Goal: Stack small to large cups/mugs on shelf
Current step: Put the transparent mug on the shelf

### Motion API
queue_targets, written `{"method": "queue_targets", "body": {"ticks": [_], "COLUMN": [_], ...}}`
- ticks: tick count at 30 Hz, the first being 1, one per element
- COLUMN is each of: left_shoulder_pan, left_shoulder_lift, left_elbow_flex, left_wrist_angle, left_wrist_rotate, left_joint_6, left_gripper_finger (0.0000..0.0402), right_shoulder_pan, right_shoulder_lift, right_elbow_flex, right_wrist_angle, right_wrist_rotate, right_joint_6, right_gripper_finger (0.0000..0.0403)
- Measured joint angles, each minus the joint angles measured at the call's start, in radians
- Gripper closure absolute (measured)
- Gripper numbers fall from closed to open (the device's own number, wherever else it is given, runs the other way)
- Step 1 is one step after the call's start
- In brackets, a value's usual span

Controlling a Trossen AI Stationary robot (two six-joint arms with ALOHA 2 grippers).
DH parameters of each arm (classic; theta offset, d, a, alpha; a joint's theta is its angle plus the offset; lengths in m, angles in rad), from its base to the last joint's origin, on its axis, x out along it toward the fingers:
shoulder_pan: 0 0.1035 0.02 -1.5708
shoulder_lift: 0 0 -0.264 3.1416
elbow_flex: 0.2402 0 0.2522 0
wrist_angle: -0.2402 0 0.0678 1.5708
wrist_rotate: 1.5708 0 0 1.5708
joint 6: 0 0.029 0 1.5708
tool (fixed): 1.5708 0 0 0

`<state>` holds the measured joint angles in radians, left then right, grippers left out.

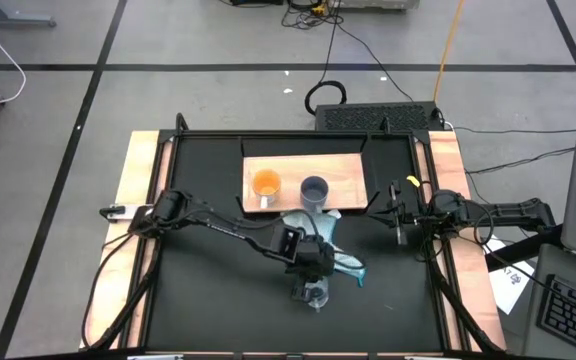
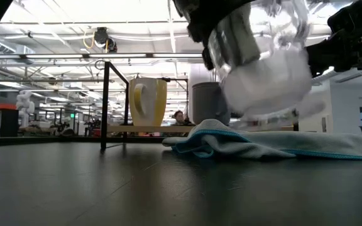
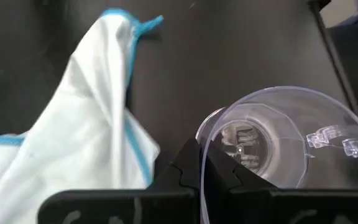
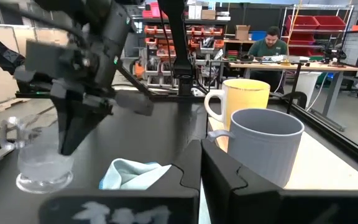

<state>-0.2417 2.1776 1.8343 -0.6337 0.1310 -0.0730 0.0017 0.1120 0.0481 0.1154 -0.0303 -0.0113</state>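
The clear glass cup (image 3: 272, 143) hangs in my left gripper (image 3: 202, 180), which is shut on it over the table's near middle (image 1: 313, 290). An orange mug (image 1: 266, 184) with a white handle and a grey-blue mug (image 1: 314, 190) stand upright side by side on the wooden shelf (image 1: 353, 170) at the table's far side. My right gripper (image 4: 201, 168) waits shut at the table's right edge (image 1: 398, 215), level with the shelf. My left gripper pinches the glass cup's wall at its rim (image 3: 205, 140), one finger inside the cup and one outside. The fingers (image 4: 67, 134) come slanting down from above. The cup hangs below them with its mouth up, slightly tilted, its base (image 2: 263, 113) clear of the table. Its handle (image 3: 334, 140) is on the side away from the fingers.
A light blue cloth (image 1: 343, 262) lies crumpled on the table between the cup and the shelf (image 2: 244, 144). Black brackets (image 2: 105, 107) stand at the shelf's ends. A person (image 4: 272, 40) sits at a desk far beyond the table.
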Motion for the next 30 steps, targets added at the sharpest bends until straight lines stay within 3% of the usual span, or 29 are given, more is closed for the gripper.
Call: {"method": "queue_targets", "body": {"ticks": [11,30], "left_shoulder_pan": [-0.024,-0.058], "left_shoulder_lift": [0.046,0.045], "left_elbow_flex": [0.000,0.000], "left_wrist_angle": [-0.028,-0.063], "left_wrist_rotate": [-0.013,-0.180], "left_joint_6": [-0.034,-0.042], "left_gripper_finger": [0.0401,0.0401], "right_shoulder_pan": [0.000,0.000], "right_shoulder_lift": [0.000,0.000], "right_elbow_flex": [0.000,0.000], "right_wrist_angle": [0.000,-0.008], "right_wrist_rotate": [0.000,0.000], "right_joint_6": [0.000,0.000], "right_gripper_finger": [0.0403,0.0403]}}
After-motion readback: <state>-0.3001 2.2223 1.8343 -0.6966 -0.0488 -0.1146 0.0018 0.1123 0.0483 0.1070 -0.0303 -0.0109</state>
